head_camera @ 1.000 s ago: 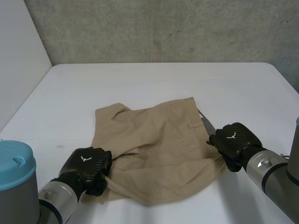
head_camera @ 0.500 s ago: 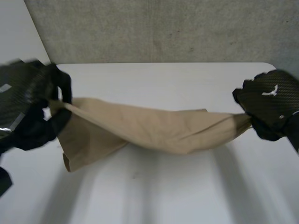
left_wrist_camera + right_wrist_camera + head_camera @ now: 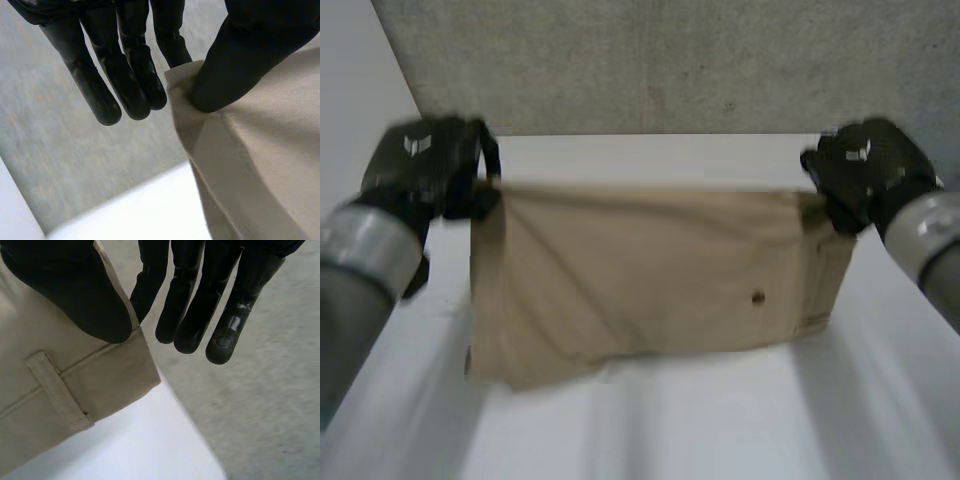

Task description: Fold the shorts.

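Shorts: I have the tan shorts [image 3: 640, 280] lifted clear and stretched wide between both hands, hanging as one sheet above the white table [image 3: 650, 440], with the button [image 3: 757, 297] facing me.
Left hand: my left hand [image 3: 420, 160] pinches one top corner between the thumb and a finger tucked behind the cloth; the other fingers [image 3: 125, 80] point straight and hold nothing.
Right hand: my right hand [image 3: 860, 165] pinches the opposite top corner, at the waistband just beside a belt loop [image 3: 55, 390], thumb on the front and one finger behind; the rest of the hand is spread loose.
Surroundings: the grey wall [image 3: 650, 60] stands behind the table's far edge.
Risk, slip: each grip is a shallow pinch right at the fabric's edge, so I judge that a quick swing or extra tension between the arms could pull a corner free and drop that side.
Risk, skew: the bottom edge hangs lower under my left hand, so laying it down as it is could bunch that side and leave a crooked fold.
Hidden: I cannot tell whether the bottom edge touches the table, nor how the legs lie behind the front layer.
Hard to read: the fingers behind the cloth are covered, so I judge their hold only from the thumbs.
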Controlling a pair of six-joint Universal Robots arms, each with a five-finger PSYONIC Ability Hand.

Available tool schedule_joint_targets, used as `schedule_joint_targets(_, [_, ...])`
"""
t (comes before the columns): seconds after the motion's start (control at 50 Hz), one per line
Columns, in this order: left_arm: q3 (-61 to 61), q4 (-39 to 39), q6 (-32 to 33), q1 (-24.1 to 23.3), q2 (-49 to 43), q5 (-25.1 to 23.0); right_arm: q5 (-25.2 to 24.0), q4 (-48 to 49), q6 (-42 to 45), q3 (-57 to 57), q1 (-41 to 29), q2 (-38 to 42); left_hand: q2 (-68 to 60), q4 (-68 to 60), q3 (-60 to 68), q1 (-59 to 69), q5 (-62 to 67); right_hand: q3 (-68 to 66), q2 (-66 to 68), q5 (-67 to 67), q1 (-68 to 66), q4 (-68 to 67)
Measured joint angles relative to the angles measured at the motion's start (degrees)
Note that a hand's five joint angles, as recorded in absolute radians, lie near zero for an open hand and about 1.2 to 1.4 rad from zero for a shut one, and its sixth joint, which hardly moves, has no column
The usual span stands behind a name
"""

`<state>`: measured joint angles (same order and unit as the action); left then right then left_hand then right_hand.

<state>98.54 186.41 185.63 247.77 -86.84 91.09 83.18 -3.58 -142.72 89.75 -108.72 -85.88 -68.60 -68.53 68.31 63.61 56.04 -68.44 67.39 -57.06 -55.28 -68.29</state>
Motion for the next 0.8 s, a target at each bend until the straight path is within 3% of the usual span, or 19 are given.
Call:
schedule_joint_targets(0.04, [-10.3, 3.4, 0.0, 0.6, -6.6, 0.0, 2.7, 4.4, -2.6, -7.4, -0.7, 4.3, 0.0, -0.1, 0.0, 0.0, 0.0, 0.0, 0.0, 0.0, 0.0, 0.0])
schedule_joint_targets(0.18, [-31.0, 7.0, -0.2, 0.7, -10.8, 0.8, 7.1, 11.7, -9.1, -23.6, -2.1, 7.0, -0.1, -0.1, 0.0, 0.0, 0.0, 0.0, 0.0, 0.0, 0.0, 0.0])
schedule_joint_targets(0.32, [-38.1, 12.9, -0.2, 0.6, -8.9, 3.4, 7.8, 15.7, -12.5, -30.7, -2.7, 5.8, -0.1, -0.1, 0.0, 0.0, 0.0, 0.0, 0.0, 0.0, 0.0, 0.0])
schedule_joint_targets(0.42, [-31.7, 14.2, -0.2, 0.3, -5.7, 3.9, 7.4, 14.1, -12.7, -28.1, -2.8, 4.7, -0.1, -0.1, 0.0, 0.0, 0.0, 0.0, 0.0, 0.0, 0.0, 0.0])
schedule_joint_targets(0.66, [5.6, 14.0, -0.5, -0.8, 3.8, 3.5, 5.3, 12.3, -12.5, -6.4, -2.5, 5.0, -0.1, -0.1, 0.0, 0.0, 0.0, 0.0, 0.0, 0.0, 0.0, 0.0])
schedule_joint_targets(0.8, [17.6, 13.3, -0.5, -2.8, 5.3, 3.7, 2.3, 12.2, -11.9, 2.4, -2.6, 8.3, -0.1, -0.2, 0.1, 0.2, 0.0, 0.0, 0.0, 0.0, 0.0, 0.0])
